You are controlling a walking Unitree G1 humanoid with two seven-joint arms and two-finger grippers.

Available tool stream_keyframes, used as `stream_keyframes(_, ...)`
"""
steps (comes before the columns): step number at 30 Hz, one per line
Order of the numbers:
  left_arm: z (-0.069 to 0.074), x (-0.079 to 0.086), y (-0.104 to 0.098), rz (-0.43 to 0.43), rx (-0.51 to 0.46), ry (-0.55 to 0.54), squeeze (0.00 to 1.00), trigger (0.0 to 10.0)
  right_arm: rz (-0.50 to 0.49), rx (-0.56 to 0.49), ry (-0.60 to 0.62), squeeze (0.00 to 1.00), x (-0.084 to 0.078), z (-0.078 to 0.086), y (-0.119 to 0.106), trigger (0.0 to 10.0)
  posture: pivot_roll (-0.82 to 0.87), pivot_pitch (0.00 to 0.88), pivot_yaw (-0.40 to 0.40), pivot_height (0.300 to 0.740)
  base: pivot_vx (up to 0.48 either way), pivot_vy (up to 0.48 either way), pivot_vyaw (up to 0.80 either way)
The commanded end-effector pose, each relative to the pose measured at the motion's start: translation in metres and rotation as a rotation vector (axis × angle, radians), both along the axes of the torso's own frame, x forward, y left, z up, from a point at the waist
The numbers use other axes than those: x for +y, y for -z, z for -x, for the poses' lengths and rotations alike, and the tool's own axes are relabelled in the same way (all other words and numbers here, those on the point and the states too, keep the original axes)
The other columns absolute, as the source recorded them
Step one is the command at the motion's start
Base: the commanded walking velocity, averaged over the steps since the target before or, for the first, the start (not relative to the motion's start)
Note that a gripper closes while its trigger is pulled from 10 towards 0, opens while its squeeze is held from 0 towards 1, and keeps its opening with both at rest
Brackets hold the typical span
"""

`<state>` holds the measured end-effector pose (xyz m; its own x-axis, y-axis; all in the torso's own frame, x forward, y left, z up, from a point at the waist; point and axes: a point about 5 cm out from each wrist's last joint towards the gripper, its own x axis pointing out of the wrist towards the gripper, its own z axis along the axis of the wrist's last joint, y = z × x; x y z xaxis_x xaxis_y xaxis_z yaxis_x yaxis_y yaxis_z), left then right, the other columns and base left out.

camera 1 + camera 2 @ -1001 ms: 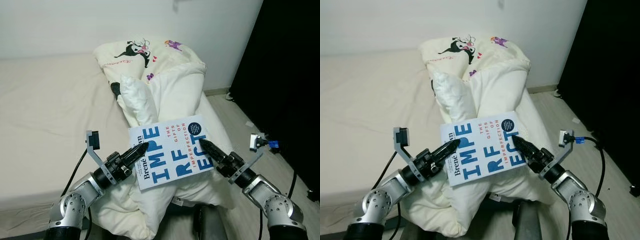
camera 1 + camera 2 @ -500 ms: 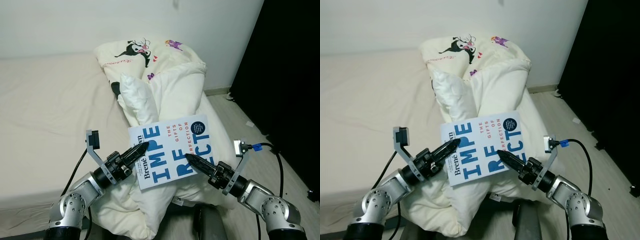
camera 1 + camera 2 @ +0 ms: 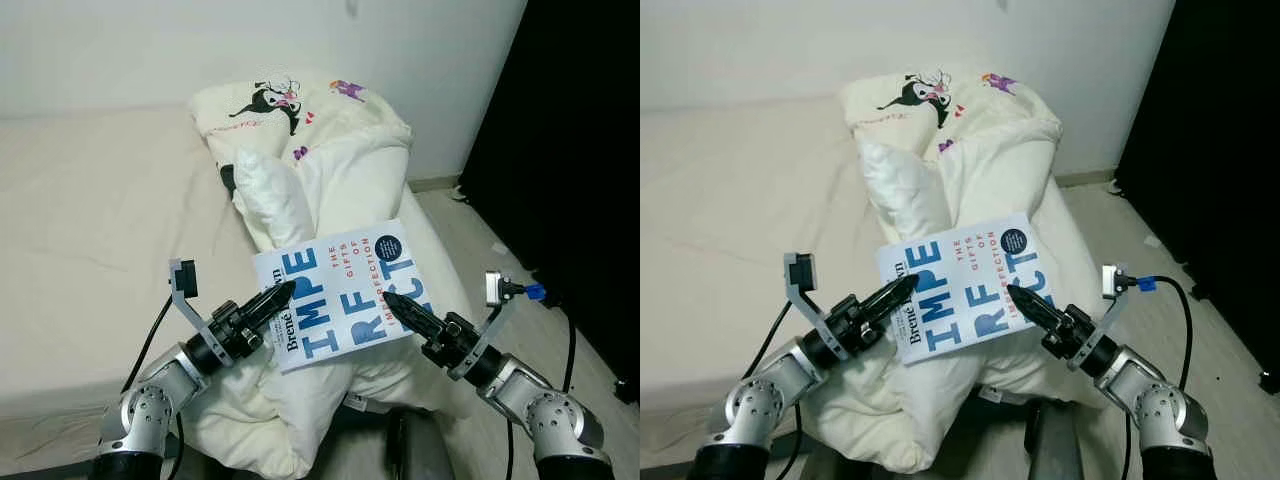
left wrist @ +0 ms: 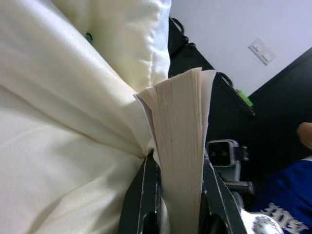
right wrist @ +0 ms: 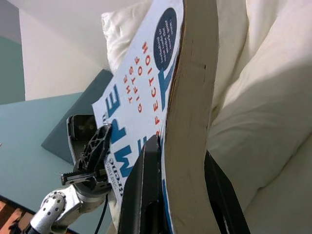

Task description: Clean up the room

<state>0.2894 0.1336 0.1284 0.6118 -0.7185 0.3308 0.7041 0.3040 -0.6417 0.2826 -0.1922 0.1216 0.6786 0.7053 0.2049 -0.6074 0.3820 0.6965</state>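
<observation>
A white paperback book (image 3: 340, 290) with big blue letters is held up over the rumpled cream duvet (image 3: 345, 180) at the bed's right side. My left gripper (image 3: 280, 294) is shut on the book's top edge. In the left wrist view the book's page block (image 4: 178, 126) sits squeezed between the two black fingers (image 4: 146, 195). My right gripper (image 3: 393, 304) is shut on the opposite edge, low on the cover. The right wrist view has the book's cover (image 5: 146, 92) and pages running out between that gripper's fingers (image 5: 144, 190).
The beige mattress (image 3: 90, 230) spreads to the left. A cartoon-print pillow (image 3: 270, 100) lies against the white wall behind the duvet. To the right are a strip of light floor (image 3: 470, 230) and a tall black panel (image 3: 570, 150). Blue clothing (image 4: 285, 214) shows past the book.
My right gripper slid down along the book's edge, then came back up a little. The book has tilted and risen slightly toward the left. The left gripper has barely moved.
</observation>
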Motion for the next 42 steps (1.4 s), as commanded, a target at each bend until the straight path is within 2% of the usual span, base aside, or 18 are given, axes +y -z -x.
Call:
stream_keyframes(1, -0.003, -0.001, -0.001, -0.005, -0.011, -0.017, 0.00, 0.0, 0.019, -0.048, 0.071, 0.00, -0.007, -0.004, -0.009, 0.0, -0.02, 0.126, 0.000, 0.417, 0.000, 0.000, 0.00)
stream_keyframes(4, -0.006, 0.003, -0.001, -0.013, -0.010, -0.050, 0.00, 0.0, 0.012, -0.059, 0.074, 0.00, -0.006, -0.005, -0.011, 0.0, -0.02, 0.126, 0.000, 0.417, 0.000, 0.000, 0.00)
stream_keyframes(5, -0.011, 0.008, 0.000, -0.031, 0.001, -0.103, 0.67, 0.0, 0.008, -0.067, 0.075, 0.00, -0.006, -0.005, -0.012, 0.0, -0.02, 0.125, 0.000, 0.417, 0.000, 0.000, 0.00)
stream_keyframes(6, -0.017, 0.013, 0.001, -0.051, 0.013, -0.165, 1.00, 4.5, 0.004, -0.076, 0.078, 0.00, -0.006, -0.005, -0.014, 0.0, -0.02, 0.126, 0.001, 0.417, 0.000, 0.000, 0.00)
stream_keyframes(8, -0.020, 0.017, 0.002, -0.065, 0.022, -0.206, 1.00, 4.5, 0.001, -0.082, 0.080, 0.00, -0.006, -0.005, -0.015, 0.0, -0.02, 0.126, 0.001, 0.417, 0.000, 0.000, 0.00)
stream_keyframes(9, -0.025, 0.024, 0.003, -0.091, 0.031, -0.271, 1.00, 10.0, -0.007, -0.090, 0.083, 0.00, -0.006, -0.005, -0.017, 0.0, -0.02, 0.124, 0.000, 0.417, 0.000, 0.000, 0.00)
stream_keyframes(11, -0.025, 0.024, 0.003, -0.091, 0.031, -0.271, 1.00, 10.0, -0.007, -0.090, 0.083, 0.00, -0.006, -0.005, -0.017, 0.0, -0.02, 0.124, 0.000, 0.417, 0.000, 0.000, 0.00)
stream_keyframes(14, -0.045, 0.077, 0.000, -0.312, 0.081, -0.640, 1.00, 10.0, -0.053, -0.139, 0.108, 0.00, -0.016, -0.001, -0.028, 0.0, -0.02, 0.123, -0.001, 0.417, 0.000, 0.000, 0.00)
stream_keyframes(20, -0.047, 0.117, -0.001, -0.489, 0.118, -0.860, 1.00, 10.0, -0.080, -0.169, 0.140, 0.00, -0.026, 0.005, -0.033, 0.0, -0.02, 0.122, 0.001, 0.417, 0.000, 0.000, 0.00)
stream_keyframes(22, -0.045, 0.138, -0.001, -0.665, 0.138, -0.991, 1.00, 10.0, -0.089, -0.187, 0.181, 0.00, -0.036, 0.009, -0.037, 0.0, -0.02, 0.122, 0.002, 0.417, 0.000, 0.000, 0.00)
stream_keyframes(24, -0.044, 0.145, -0.001, -0.712, 0.148, -1.054, 1.00, 10.0, -0.094, -0.201, 0.214, 0.00, -0.044, 0.012, -0.040, 0.0, -0.02, 0.122, 0.002, 0.417, 0.000, 0.000, 0.00)
stream_keyframes(29, -0.045, 0.142, -0.002, -0.662, 0.150, -1.063, 1.00, 10.0, -0.091, -0.207, 0.233, 0.00, -0.048, 0.013, -0.042, 0.0, -0.03, 0.123, 0.006, 0.417, 0.000, 0.000, 0.00)
stream_keyframes(31, -0.053, 0.124, -0.008, -0.441, 0.141, -1.001, 1.00, 10.0, -0.088, -0.215, 0.257, 0.00, -0.054, 0.015, -0.044, 0.0, -0.03, 0.122, 0.005, 0.417, 0.000, 0.000, 0.00)
stream_keyframes(35, -0.059, 0.095, -0.014, -0.222, 0.136, -0.854, 1.00, 10.0, -0.080, -0.224, 0.286, 0.00, -0.061, 0.017, -0.047, 0.0, -0.03, 0.121, 0.006, 0.417, 0.000, 0.000, 0.00)
stream_keyframes(37, -0.062, 0.073, -0.006, -0.188, 0.182, -0.796, 0.71, 10.0, -0.076, -0.237, 0.309, 0.00, -0.067, 0.019, -0.051, 0.0, -0.03, 0.121, 0.010, 0.417, 0.000, 0.000, 0.00)
stream_keyframes(39, -0.062, 0.068, -0.002, -0.200, 0.200, -0.800, 0.71, 10.0, -0.075, -0.240, 0.314, 0.00, -0.068, 0.019, -0.052, 0.0, -0.03, 0.121, 0.010, 0.417, 0.000, 0.000, 0.00)
stream_keyframes(40, -0.063, 0.060, 0.007, -0.227, 0.237, -0.821, 0.00, 10.0, -0.075, -0.247, 0.318, 0.00, -0.068, 0.020, -0.054, 0.0, -0.04, 0.122, 0.016, 0.417, 0.000, 0.000, 0.00)
stream_keyframes(42, -0.063, 0.060, 0.007, -0.227, 0.237, -0.821, 0.00, 10.0, -0.075, -0.247, 0.318, 0.00, -0.068, 0.020, -0.054, 0.0, -0.04, 0.122, 0.016, 0.417, 0.000, 0.000, 0.00)
